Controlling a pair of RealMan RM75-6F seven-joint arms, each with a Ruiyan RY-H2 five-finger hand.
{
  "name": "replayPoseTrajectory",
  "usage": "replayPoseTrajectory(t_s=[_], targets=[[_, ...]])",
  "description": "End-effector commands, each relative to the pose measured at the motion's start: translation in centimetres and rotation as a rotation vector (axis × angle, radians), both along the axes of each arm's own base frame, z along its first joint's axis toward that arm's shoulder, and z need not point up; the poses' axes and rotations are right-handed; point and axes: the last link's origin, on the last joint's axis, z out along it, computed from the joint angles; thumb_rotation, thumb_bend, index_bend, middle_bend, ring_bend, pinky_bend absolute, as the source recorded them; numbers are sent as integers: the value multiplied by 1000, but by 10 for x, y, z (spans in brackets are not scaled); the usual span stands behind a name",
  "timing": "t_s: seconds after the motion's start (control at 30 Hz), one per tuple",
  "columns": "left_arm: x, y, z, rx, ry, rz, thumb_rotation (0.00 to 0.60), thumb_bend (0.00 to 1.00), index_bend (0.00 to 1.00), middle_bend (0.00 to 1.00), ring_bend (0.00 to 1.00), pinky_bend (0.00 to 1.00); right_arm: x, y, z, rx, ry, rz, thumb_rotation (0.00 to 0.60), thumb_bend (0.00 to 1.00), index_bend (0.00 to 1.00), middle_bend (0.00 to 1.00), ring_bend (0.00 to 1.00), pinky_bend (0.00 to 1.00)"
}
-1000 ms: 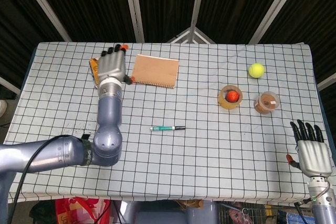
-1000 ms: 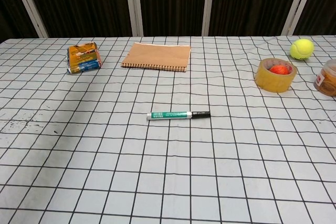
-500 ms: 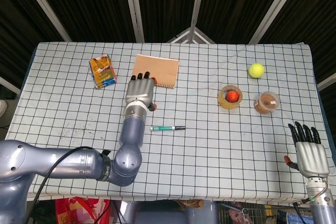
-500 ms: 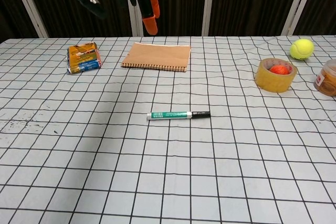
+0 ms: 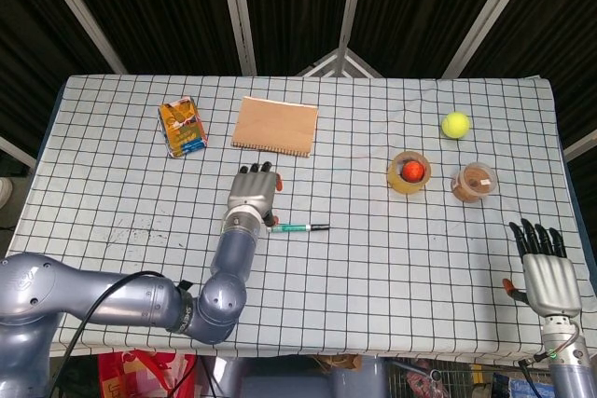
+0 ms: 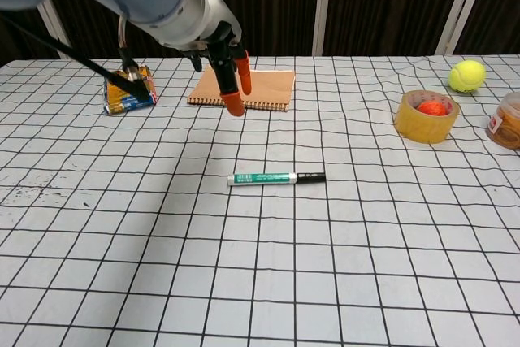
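Observation:
A green and white marker pen with a black cap lies flat near the middle of the checked table. My left hand hangs above the cloth just left of the pen, fingers apart and pointing down, holding nothing. Its orange fingertips are well above the table in the chest view. My right hand is at the front right corner, above the cloth just inside the table edge, fingers spread and empty; only the head view shows it.
A brown spiral notebook and an orange snack packet lie at the back left. At the right are a tape roll with a red ball inside, a tennis ball and a small jar.
My left hand has moved from over the snack packet, past the notebook, toward the front and down to beside the pen. The right hand has drifted slightly toward the front.

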Motion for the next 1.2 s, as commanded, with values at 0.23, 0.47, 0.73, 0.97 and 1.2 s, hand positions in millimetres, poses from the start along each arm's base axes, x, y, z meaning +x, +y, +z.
replayPoseTrajectory(t_s=[0.23, 0.47, 0.73, 0.97, 1.2], targets=[[-17, -13, -43, 71, 62, -42, 600, 400, 343, 18, 0, 9, -7, 1, -8, 13, -16, -7, 600, 256, 66, 49, 0, 0], [-23, -18, -74, 102, 93, -110, 600, 400, 362, 24, 0, 9, -13, 3, -11, 18, -27, -13, 600, 256, 66, 49, 0, 0], [-20, -22, -104, 73, 51, -96, 600, 400, 379, 28, 0, 9, -27, 7, -12, 20, -29, -43, 600, 256, 66, 49, 0, 0], [-16, -26, -121, 67, 76, -123, 600, 401, 423, 36, 0, 9, -35, 7, -15, 26, -35, -55, 600, 257, 66, 49, 0, 0], [-17, -25, -132, 79, 97, -131, 600, 402, 428, 38, 0, 9, -41, 8, -16, 27, -36, -61, 600, 256, 66, 49, 0, 0]])
